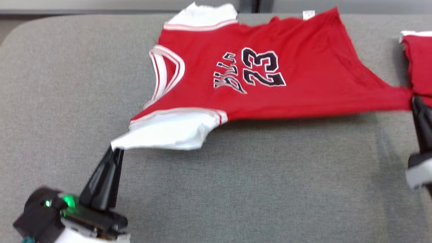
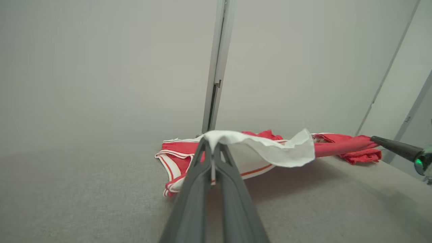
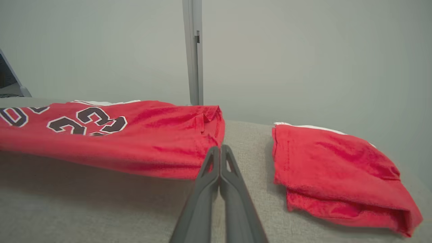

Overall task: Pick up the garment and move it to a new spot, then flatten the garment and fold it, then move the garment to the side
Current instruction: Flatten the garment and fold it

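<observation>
Jersey (image 1: 297, 77) across table (image 1: 236, 189), folded garment (image 1: 420, 60) to its right (just beside, apart), wall (image 3: 303, 50) behind

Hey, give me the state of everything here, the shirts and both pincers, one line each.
jersey: number side up, near edge lifted and pulled taut
left pincer: shut on the jersey's white sleeve
right pincer: shut on the jersey's red hem corner
other red garment: folded, lying apart, untouched

Head view looks down; wrist views skim low across the shared garment (image 1: 270, 67).
</observation>
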Available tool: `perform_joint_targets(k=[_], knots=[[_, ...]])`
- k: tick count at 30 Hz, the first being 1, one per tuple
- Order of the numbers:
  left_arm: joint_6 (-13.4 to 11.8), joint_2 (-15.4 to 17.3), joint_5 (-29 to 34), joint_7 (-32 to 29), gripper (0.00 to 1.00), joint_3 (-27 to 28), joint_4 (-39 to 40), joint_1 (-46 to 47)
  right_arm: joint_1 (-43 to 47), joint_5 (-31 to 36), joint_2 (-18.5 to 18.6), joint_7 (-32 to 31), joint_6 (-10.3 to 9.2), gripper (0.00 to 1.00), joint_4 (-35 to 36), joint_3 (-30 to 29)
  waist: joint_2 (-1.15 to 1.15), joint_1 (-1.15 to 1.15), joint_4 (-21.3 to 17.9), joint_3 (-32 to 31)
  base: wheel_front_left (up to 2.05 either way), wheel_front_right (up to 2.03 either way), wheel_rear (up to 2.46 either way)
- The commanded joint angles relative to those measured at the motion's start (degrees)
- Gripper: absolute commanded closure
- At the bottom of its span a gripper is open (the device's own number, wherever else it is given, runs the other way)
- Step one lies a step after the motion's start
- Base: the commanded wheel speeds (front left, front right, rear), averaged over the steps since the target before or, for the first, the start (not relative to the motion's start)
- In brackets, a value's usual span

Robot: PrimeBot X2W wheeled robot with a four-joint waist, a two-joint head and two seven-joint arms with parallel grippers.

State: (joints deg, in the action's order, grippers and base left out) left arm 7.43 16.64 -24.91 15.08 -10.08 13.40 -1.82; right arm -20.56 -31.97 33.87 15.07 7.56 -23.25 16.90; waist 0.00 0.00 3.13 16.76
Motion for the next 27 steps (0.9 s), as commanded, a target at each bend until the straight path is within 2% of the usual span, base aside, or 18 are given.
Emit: perform_joint_targets(k=[1, 6, 12, 19, 27], knots=[[0.0, 0.3, -0.7, 0.1, 1.0, 0.5, 1.2, -2.5, 3.3, -0.1, -0.3, 0.1, -0.15, 1.0, 1.4, -0.9, 0.0, 0.0, -0.9, -2.8, 0.0, 0.0, 0.0], [0.0, 1.3, -1.4, -0.3, 1.0, -0.9, 4.7, -9.9, 12.6, -0.3, -1.3, -1.0, -0.15, 1.0, 6.6, -4.0, 0.0, 0.0, -1.7, -3.3, 0.0, 0.0, 0.0], [-1.3, 2.7, -1.3, -4.0, 1.0, -1.3, 7.0, -12.9, 17.5, 1.9, -3.4, -4.6, -0.14, 1.0, 12.2, -7.7, 0.0, 0.0, -2.6, -2.6, 0.0, 0.0, 0.0], [-1.9, 1.6, -0.9, -6.8, 1.0, -2.4, 0.6, -5.8, 14.1, 3.3, -5.9, -8.1, -0.14, 1.0, 10.1, -8.1, 0.0, 0.0, -2.4, -2.1, 0.0, 0.0, 0.0], [-0.9, -0.1, -0.8, -6.4, 1.0, -5.0, -13.9, 10.4, 4.0, 3.4, -8.2, -8.5, -0.14, 1.0, 0.2, -5.6, 0.0, 0.0, -1.5, -0.6, 0.0, 0.0, 0.0]])
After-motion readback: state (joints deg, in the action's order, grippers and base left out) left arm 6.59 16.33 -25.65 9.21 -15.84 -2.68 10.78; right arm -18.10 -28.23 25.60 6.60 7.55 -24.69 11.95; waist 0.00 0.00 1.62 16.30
